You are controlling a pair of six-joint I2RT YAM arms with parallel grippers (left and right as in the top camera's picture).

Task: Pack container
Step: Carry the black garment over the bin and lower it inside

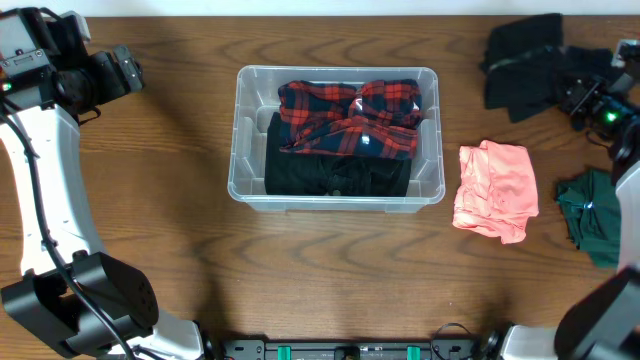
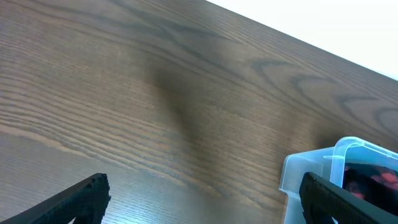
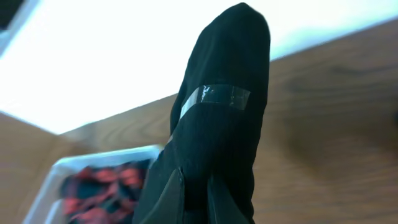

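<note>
Gripping, R gripper (image 3: 193, 200): pinching black garment (image 3: 217, 124) tight between fingers, at far-R back corner of table (image 1: 300, 270); showing strip of clear tape (image 3: 214, 96) on cloth.
container (image 1: 238, 150): sitting upright mid-table, well apart from both grippers.
inside container: holding red plaid shirt (image 1: 350, 118), lying crumpled atop dark garment (image 1: 335, 175), covering most of base.
L gripper (image 2: 205, 205): hanging w/ fingers spread wide, gripping nothing, over bare wood at back L, w/ container corner showing at R of wrist view.
pink garment (image 1: 495, 190): lying just R of container, not touching.
green garment (image 1: 590, 215): lying nr R edge, beside pink one.
</note>
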